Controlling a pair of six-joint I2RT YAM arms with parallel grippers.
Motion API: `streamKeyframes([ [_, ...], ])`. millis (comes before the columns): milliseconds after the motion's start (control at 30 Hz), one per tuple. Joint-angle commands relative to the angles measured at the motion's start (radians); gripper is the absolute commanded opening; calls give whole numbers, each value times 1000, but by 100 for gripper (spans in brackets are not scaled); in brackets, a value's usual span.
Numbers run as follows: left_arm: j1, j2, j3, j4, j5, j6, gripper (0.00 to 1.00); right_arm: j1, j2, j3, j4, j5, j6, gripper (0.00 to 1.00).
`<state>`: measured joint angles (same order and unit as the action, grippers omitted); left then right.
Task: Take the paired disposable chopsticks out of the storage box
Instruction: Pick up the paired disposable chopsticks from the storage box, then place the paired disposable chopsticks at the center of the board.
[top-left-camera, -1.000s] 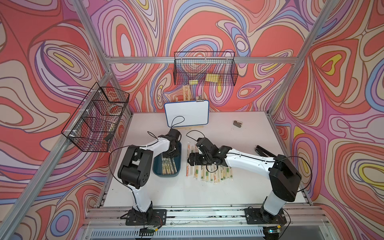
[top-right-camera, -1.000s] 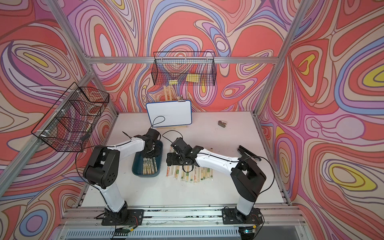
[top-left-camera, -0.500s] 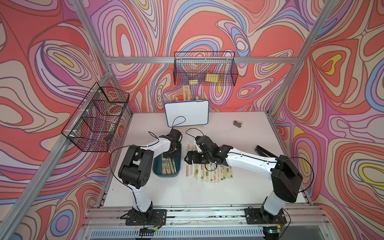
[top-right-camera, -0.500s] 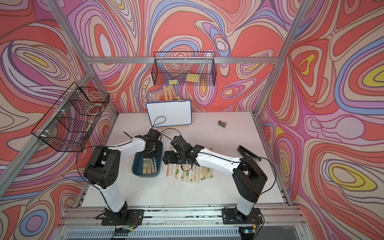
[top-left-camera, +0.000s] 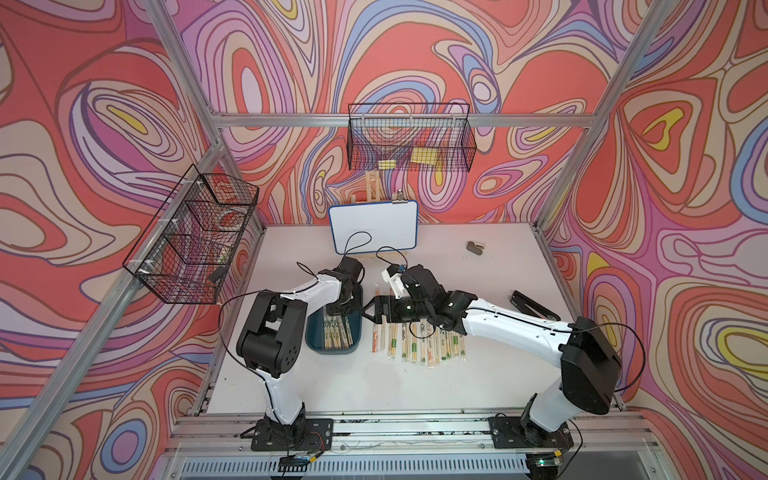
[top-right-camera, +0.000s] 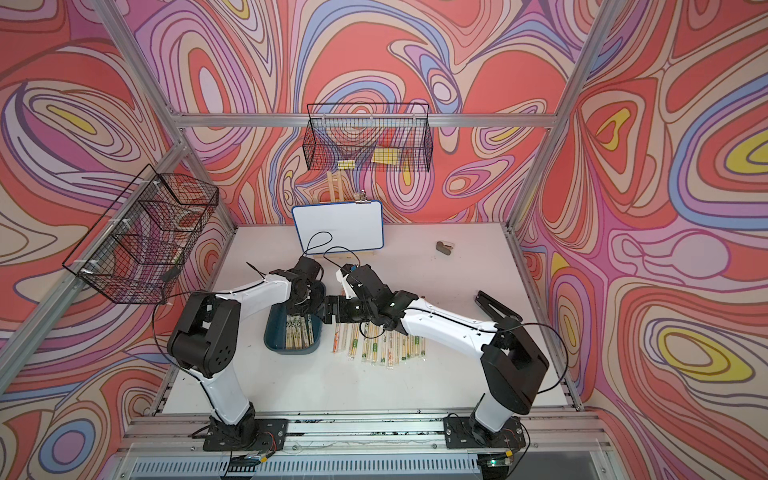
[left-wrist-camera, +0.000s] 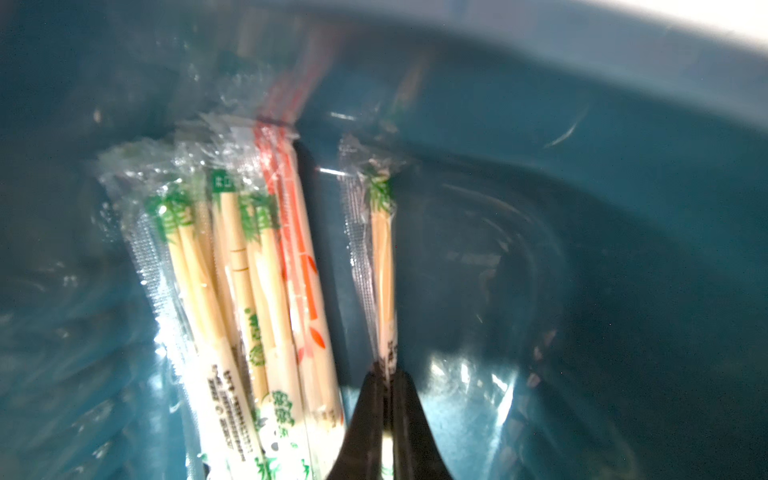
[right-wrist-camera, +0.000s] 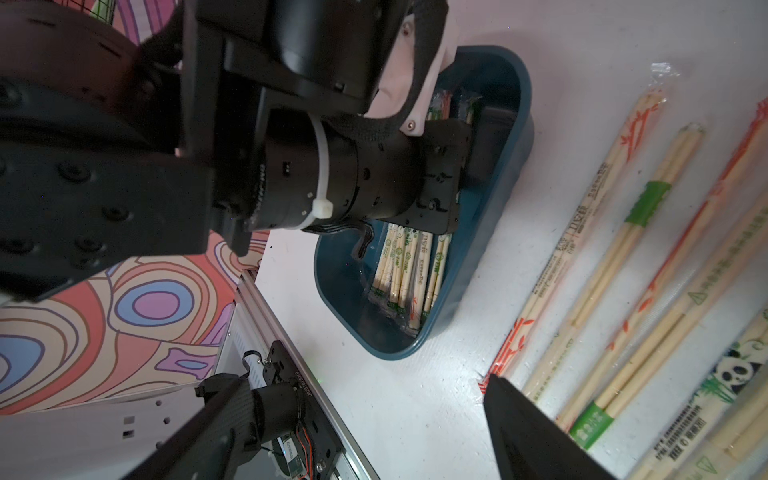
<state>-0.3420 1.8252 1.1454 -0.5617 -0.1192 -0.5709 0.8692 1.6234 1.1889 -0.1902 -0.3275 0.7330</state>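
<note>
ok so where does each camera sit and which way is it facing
Top views: high behind the robot, looking down at the table; left arm and right arm show whole.
Left wrist: on the left arm, looking along the left tool into the box; only its shut fingertips show, pinching one chopstick pair.
Right wrist: on the right arm, looking across the table at the box and laid-out pairs; both own fingers and the left arm show.
Shared: all views show the box.

storage box (right-wrist-camera: 486, 232): left arm (right-wrist-camera: 374, 178) reaching in, over paired disposable chopsticks (right-wrist-camera: 405, 266) | more pairs (right-wrist-camera: 646, 203) on table (right-wrist-camera: 415, 395) beside
</note>
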Motion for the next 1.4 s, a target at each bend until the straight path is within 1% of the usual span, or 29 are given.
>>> streamKeyframes([
  [0,-6,-27,22,-55,-7,21,1,-7,-33,-26,33,-21,-11,93],
  [300,-5,-98,64,-114,-31,41,0,-24,-57,-59,56,-39,6,94],
  [600,0,-182,145,-189,-48,70,0,-37,-85,-88,60,-41,7,94],
  [767,1,-226,194,-207,6,87,0,-63,-121,-128,59,-40,7,94],
  [867,-15,-240,215,-208,33,90,0,-75,-146,-150,57,-41,7,94],
  [1067,-96,-213,254,-206,35,80,0,-87,-184,-185,58,-44,7,94],
  [1233,-166,-147,275,-188,41,69,0,-87,-201,-210,70,-59,5,94],
  [1367,-197,-84,293,-183,39,74,0,-87,-210,-228,71,-65,4,94],
])
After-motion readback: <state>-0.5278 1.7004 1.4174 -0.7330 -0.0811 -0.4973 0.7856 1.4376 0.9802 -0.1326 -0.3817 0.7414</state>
